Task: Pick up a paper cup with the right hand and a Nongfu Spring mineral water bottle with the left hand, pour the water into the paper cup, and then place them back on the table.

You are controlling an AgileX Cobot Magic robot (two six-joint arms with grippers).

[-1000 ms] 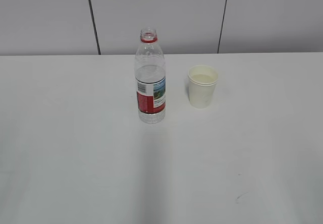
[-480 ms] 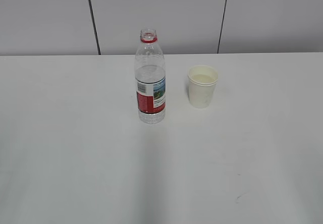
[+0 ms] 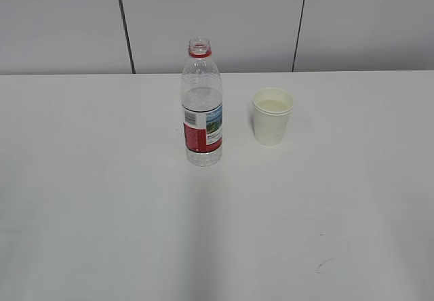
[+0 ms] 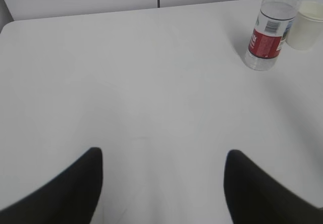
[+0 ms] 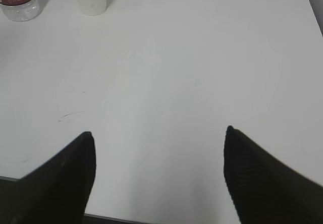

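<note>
On the white table (image 3: 102, 199), bottle and cup stood upright, untouched.
Uncapped Nongfu Spring mineral water bottle (image 3: 202, 108) stood just left of the paper cup (image 3: 272, 116); left pincer (image 4: 161, 183) and right pincer (image 5: 157, 171) were released, well apart from both.

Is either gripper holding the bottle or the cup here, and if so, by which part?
Nothing is held. Both the left gripper and right gripper are open and empty; the bottle and paper cup stand apart on the table.
</note>
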